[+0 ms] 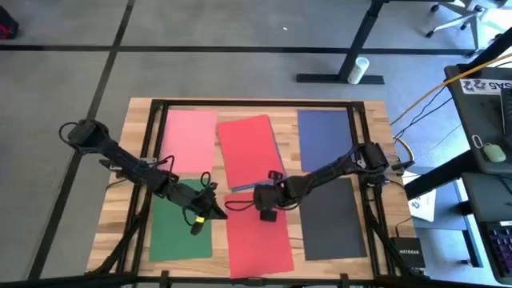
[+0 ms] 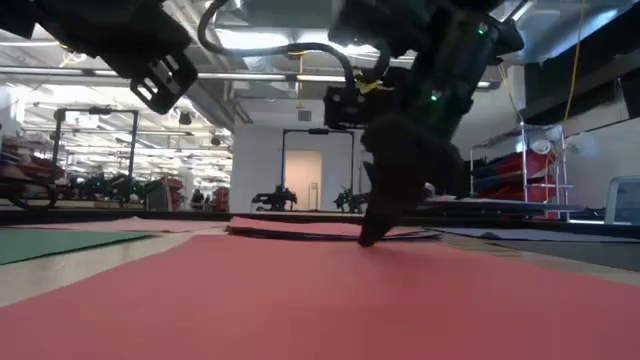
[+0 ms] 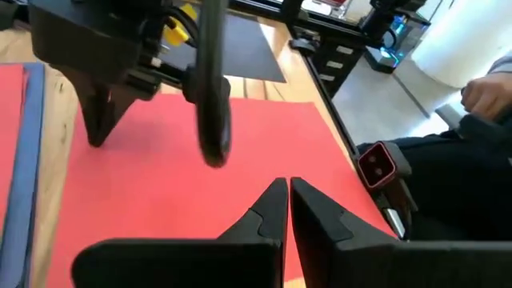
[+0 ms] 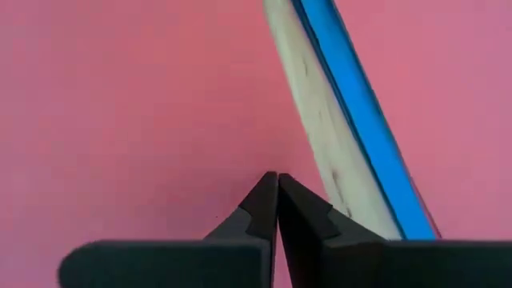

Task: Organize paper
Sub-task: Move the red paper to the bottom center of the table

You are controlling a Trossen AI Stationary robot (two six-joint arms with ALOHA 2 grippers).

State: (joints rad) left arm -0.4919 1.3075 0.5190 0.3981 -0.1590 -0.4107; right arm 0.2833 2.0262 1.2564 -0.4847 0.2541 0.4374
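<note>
At the near red sheet [image 1: 258,236], right tool [image 2: 368,238] pressed together, seemingly touching it; left tool [image 3: 286,192] likewise closed.

Flat matte paper sheets cover most of the wooden surface [image 1: 373,152], leaving bare strips between them. Both dark arms crowd the middle: the left gripper [image 1: 218,210] and the right gripper [image 1: 270,210], fingers [image 4: 276,210] pressed together, stay apart, the right one at the near red sheet [image 1: 258,240], the left one by its left edge.

My overhead camera looks straight down on the table [image 1: 136,144]; the low one skims level across it; both wrist cameras sit close above red paper [image 3: 160,176].
</note>
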